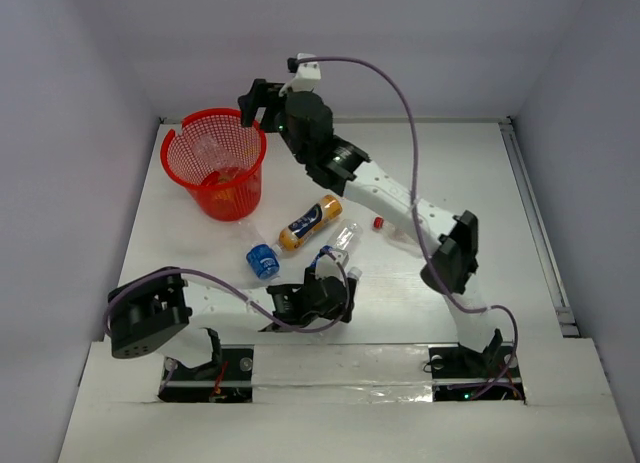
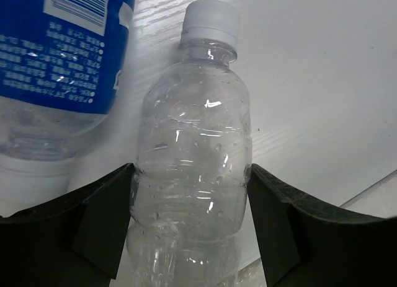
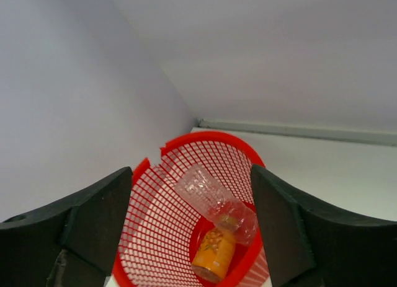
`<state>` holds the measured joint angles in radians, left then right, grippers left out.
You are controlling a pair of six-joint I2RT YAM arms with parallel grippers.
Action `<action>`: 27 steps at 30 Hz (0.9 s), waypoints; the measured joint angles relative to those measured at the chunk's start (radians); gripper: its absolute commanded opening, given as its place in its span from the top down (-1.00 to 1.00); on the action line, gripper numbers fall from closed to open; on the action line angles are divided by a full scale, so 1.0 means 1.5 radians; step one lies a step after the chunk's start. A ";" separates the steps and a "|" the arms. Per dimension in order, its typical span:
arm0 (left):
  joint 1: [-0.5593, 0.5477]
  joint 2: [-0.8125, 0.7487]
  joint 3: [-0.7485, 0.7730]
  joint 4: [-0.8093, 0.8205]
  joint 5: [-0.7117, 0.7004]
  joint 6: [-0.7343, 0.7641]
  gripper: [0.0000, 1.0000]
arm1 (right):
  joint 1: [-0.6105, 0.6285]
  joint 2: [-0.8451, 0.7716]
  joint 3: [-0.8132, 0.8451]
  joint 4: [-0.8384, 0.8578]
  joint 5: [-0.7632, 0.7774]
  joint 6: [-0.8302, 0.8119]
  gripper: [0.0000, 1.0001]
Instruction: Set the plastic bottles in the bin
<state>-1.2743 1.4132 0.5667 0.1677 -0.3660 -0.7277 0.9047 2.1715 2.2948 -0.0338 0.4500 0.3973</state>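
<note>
Left gripper (image 2: pixel 189 194): my fingers sit either side of a clear bottle (image 2: pixel 189 169) with white cap; touching or not, I cannot tell.
Blue bottle (image 2: pixel 59 64): just beside it, barcode and print I can't read.
Table (image 1: pixel 470 183): orange-and-blue bottle (image 1: pixel 305 223), red-capped bottle (image 1: pixel 395 228) lying.
Right gripper (image 3: pixel 192 219): spread wide, empty, above bin.
Bin (image 3: pixel 155 231): I see an orange bottle (image 3: pixel 213 255) and clear bottle (image 3: pixel 214 203) inside.

The left gripper (image 2: pixel 189 225) lies low with fingers (image 2: pixel 102 228) spread, while the right gripper (image 3: pixel 192 231) is raised, fingers parted.
</note>
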 measured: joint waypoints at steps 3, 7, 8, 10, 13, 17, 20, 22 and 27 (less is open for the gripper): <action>-0.003 -0.044 -0.001 -0.026 -0.009 -0.002 -0.30 | 0.000 -0.126 -0.094 0.008 -0.009 -0.017 0.37; -0.006 -0.130 0.000 -0.042 -0.024 -0.002 -0.28 | 0.000 -0.338 -0.262 0.030 -0.001 -0.039 0.38; -0.006 -0.152 0.002 -0.042 -0.027 -0.002 -0.28 | 0.000 -0.394 -0.303 0.031 0.006 -0.044 0.35; -0.006 -0.185 0.010 -0.047 -0.034 0.004 -0.28 | 0.001 -0.492 -0.380 0.043 0.022 -0.047 0.27; -0.006 -0.202 0.046 -0.064 -0.037 0.012 -0.34 | 0.000 -0.634 -0.506 0.053 0.050 -0.051 0.10; -0.006 -0.147 0.131 -0.117 -0.042 0.016 -0.47 | 0.000 -0.751 -0.627 0.039 0.082 -0.044 -0.05; -0.006 -0.082 0.165 -0.141 -0.042 0.018 -0.50 | 0.000 -0.793 -0.689 0.014 0.090 -0.033 -0.08; -0.006 -0.048 0.169 -0.164 -0.047 0.019 -0.52 | 0.000 -0.805 -0.718 -0.010 0.090 -0.027 -0.10; -0.006 0.041 0.196 -0.240 -0.090 0.013 -0.58 | 0.000 -0.828 -0.768 -0.063 0.085 -0.016 -0.12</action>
<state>-1.2831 1.4754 0.8604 -0.1921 -0.5007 -0.7078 0.9043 0.9291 1.1427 -0.1287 0.5781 0.3737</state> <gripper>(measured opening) 0.785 0.555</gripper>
